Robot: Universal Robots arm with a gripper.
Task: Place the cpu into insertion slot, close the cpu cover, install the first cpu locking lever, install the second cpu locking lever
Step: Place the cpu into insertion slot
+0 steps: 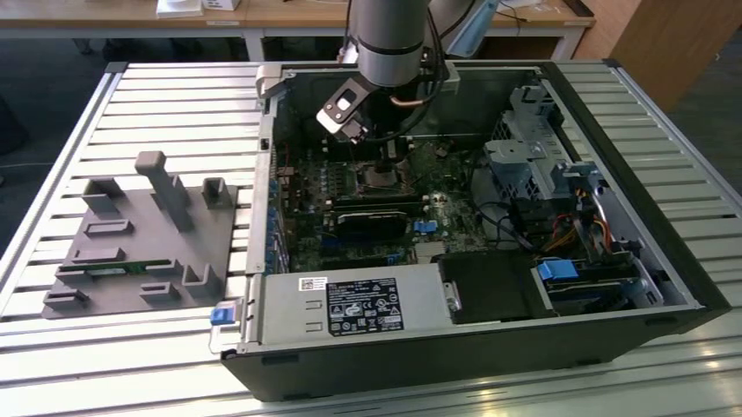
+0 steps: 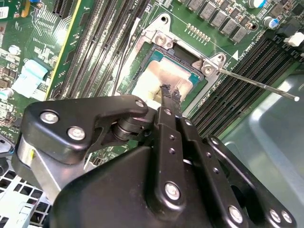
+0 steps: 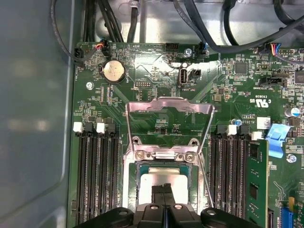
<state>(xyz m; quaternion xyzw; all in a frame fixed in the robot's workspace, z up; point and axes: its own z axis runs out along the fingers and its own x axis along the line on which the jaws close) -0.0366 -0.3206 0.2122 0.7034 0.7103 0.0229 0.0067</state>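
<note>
Inside the open computer case, my gripper hangs over the insertion slot. The cpu lies flat in that slot, its pale silver top showing in both wrist views. My gripper's black fingers are shut against each other, with the tips right at the chip's top surface and nothing between them. The cpu cover, a silver frame, stands swung open behind the slot. One thin locking lever sticks out to one side, raised. A second thin lever runs along the socket's edge.
Long black memory slots flank the socket on both sides. A black card lies near the socket. The power supply fills the case's near side, and drive cages stand on the exterior view's right. A grey fixture sits outside the case.
</note>
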